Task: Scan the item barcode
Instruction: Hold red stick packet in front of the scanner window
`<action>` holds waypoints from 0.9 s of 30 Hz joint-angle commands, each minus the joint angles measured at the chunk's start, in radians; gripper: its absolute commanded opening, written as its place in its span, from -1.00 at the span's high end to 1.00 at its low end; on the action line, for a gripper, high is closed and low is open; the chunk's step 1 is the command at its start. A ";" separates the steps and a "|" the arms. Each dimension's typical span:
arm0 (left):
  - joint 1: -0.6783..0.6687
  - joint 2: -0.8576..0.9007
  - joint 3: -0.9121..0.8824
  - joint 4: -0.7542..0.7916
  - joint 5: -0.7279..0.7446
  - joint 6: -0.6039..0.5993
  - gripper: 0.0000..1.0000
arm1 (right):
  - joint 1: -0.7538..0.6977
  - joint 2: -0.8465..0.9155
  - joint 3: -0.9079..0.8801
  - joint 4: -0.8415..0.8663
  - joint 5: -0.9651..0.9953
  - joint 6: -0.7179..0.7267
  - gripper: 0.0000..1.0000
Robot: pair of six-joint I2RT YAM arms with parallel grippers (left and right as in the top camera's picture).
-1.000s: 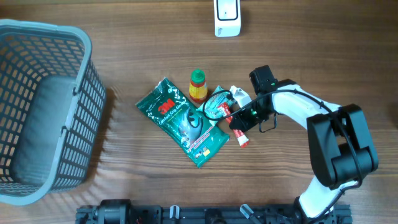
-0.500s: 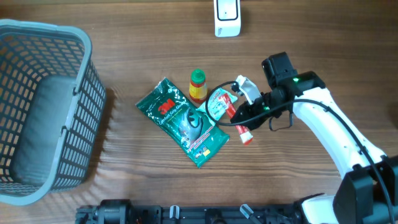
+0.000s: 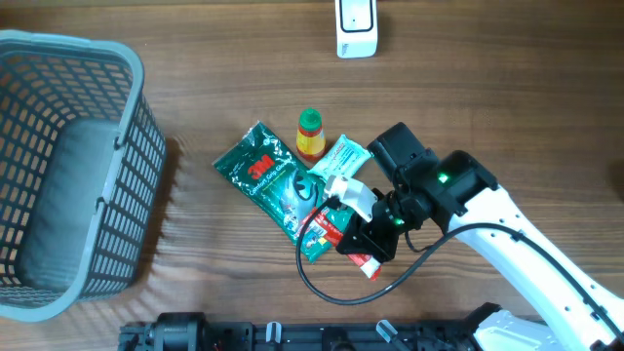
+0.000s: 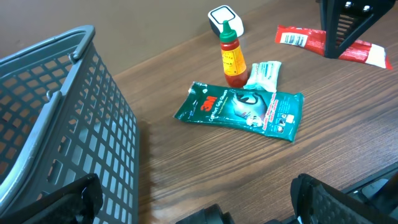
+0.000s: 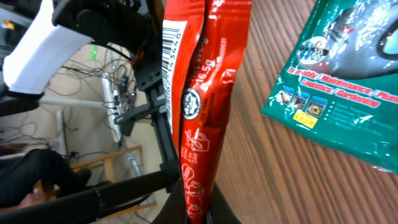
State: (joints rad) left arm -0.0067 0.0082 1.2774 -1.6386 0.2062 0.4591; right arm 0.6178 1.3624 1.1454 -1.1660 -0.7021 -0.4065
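**Red packet in right claw, scanner far off at 12**

The flat red foil packet with a white barcode label (image 3: 341,234) is pinched in the right claw (image 3: 372,242), jaws fully closed on the middle of it. In the left wrist view it looks lifted clear of the brown wooden counter (image 3: 507,97), label side showing.

Key relation: the white boxy scanner unit (image 3: 356,27) lies at approx 12 o'clock from the claw, well apart, at the counter's far edge. The rest of the pile sits between them. Seen from overhead, the packet's long axis runs roughly 10 to 4 o'clock, so it prob needs carrying toward 12 and its label turning to face the scanner. The right arm is the only one near. The left claw (image 4: 199,202) hangs wide open and empty at the near edge, by the grey plastic mesh basket (image 3: 68,175).

Vs 1 s ago:
- The claw was then at the 3 o'clock side of the pile, w/ the packet low beside the green-capped sauce bottle (image 3: 310,136).
- It has since swung toward 7 o'clock. It now hangs over the lower corner of the green 3M pouch (image 3: 278,185).
- The wrist looks larger, so likely higher.
- A pale mint sachet (image 3: 344,156) beside the bottle is now uncovered.
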 commanded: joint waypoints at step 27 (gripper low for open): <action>-0.003 -0.003 0.001 0.002 -0.002 0.005 -1.00 | -0.260 0.394 0.008 1.278 0.782 -0.217 0.91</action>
State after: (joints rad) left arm -0.0067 0.0082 1.2770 -1.6394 0.2062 0.4591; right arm 0.3717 1.6409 1.1461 -0.0120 0.1799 -0.5228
